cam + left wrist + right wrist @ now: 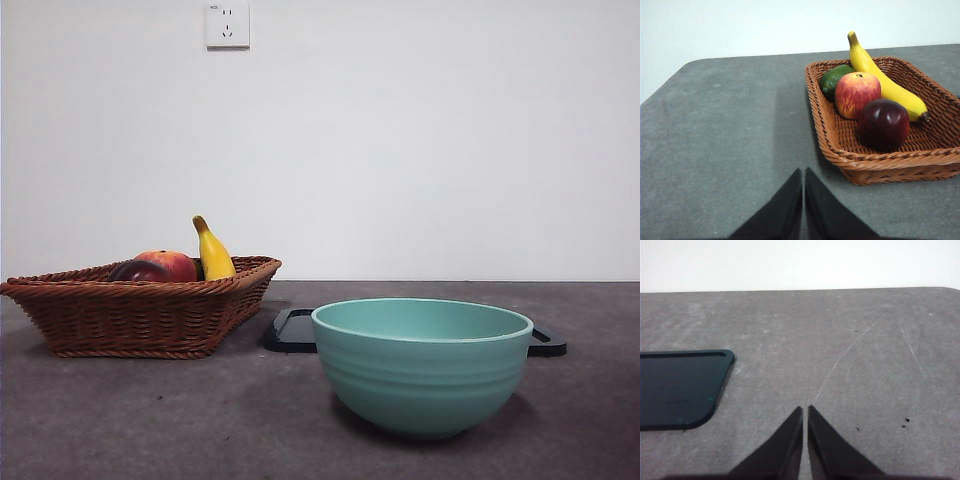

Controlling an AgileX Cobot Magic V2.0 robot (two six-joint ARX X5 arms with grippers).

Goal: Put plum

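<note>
Front view: plum tucked low in the wicker basket, up against the peach-like fruit and banana. Teal bowl out in front, empty side up, probably the drop-off. No arms showing.

Left wrist view: left gripper pinched closed, holding nothing, hanging over bare desk near the basket. Plum by the basket's near rim, easy pick.

Right wrist view: right gripper closed and empty too, parked beside the dark tray.
</note>
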